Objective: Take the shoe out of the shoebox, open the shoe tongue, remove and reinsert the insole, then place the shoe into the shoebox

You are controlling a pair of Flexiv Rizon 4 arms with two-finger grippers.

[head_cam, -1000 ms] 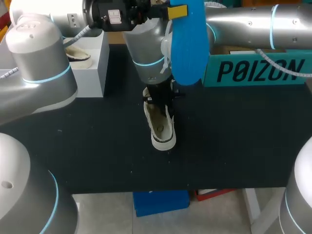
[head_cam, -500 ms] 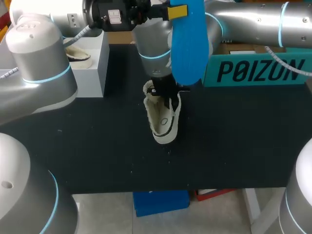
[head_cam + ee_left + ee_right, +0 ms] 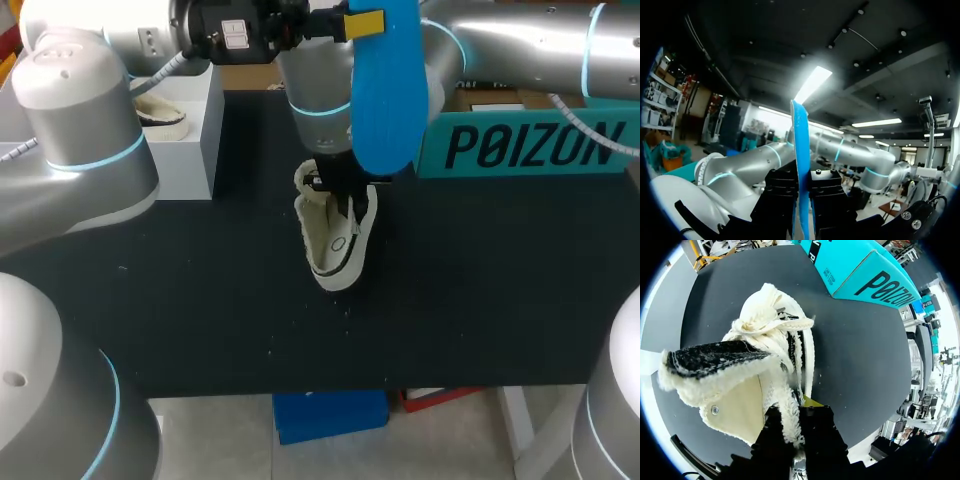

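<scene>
Lying under everything is a flat black table with a dull, dark top. At the back on the right side sits a long teal cardboard shoebox. It also shows in the right wrist view, well ahead of the fingers. At the back on the left side stands a white square box. A second cream shoe peeks out of it, half hidden by my left arm.

My right arm comes in from the right and reaches down to the middle of the table. It covers part of the teal cardboard shoebox.

The left gripper is up high over the back of the table. Its two fingers are pressed tight on a thin, flat blue insole, one on each side. In the left wrist view the left gripper holds the insole standing up on its edge.

The right gripper is low over the middle of the table. It pinches the fluffy side edge of a cream woolly shoe with a white sole. The shoe is tipped onto its side with the toe pointing to the back. In the right wrist view the fingers of the right gripper squeeze the soft rim, and the shoe has its black-lined tongue folded open. I cannot tell if the shoe touches the table.
</scene>
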